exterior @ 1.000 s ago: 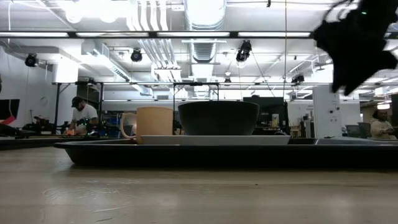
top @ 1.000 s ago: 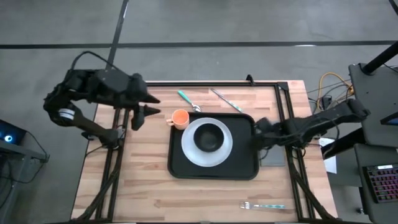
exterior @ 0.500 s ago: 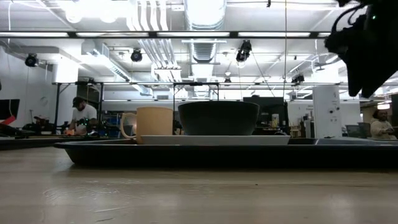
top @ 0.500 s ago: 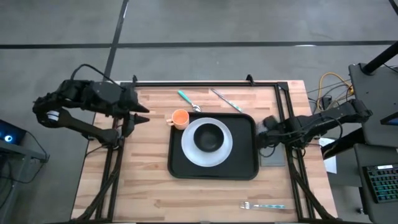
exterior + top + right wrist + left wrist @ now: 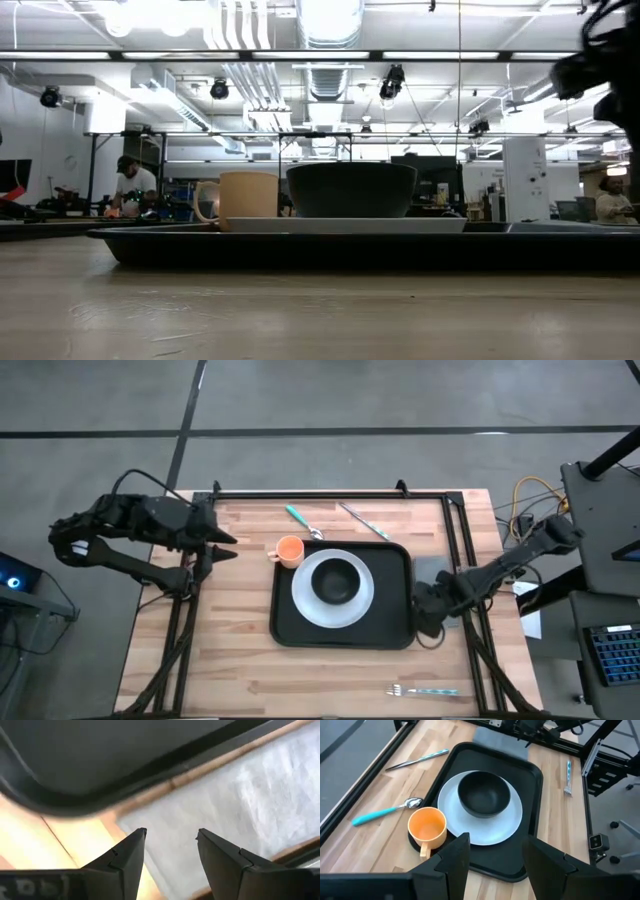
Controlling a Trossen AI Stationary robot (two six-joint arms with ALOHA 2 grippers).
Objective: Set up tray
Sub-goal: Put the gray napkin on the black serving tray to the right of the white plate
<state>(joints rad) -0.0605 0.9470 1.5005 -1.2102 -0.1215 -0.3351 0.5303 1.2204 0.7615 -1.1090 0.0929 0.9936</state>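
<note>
The black tray (image 5: 390,630) lies mid-table and carries a white plate (image 5: 303,605) with a black bowl (image 5: 336,580) on it. An orange cup (image 5: 288,549) stands at the tray's far left corner. A grey napkin (image 5: 440,572) lies flat on the wood beside the tray's right rim. My right gripper (image 5: 428,612) points down, open, above the napkin (image 5: 235,805) next to the tray's near right corner (image 5: 100,760), touching nothing. My left gripper (image 5: 218,546) hangs open and empty over the table's left edge, facing the tray (image 5: 532,775).
A teal-handled spoon (image 5: 300,520) and a knife (image 5: 363,520) lie on the wood beyond the tray. A fork (image 5: 424,690) lies near the table's near right corner. A black frame rail (image 5: 330,493) borders the far edge. Bare wood shows left of and in front of the tray.
My right gripper has gone from the middle of the tray's right rim toward the table's near edge, sinking a little and turning about its own axis, still open. My left gripper has drawn back toward the table's left edge and sunk. The tray and dishes have stayed put.
</note>
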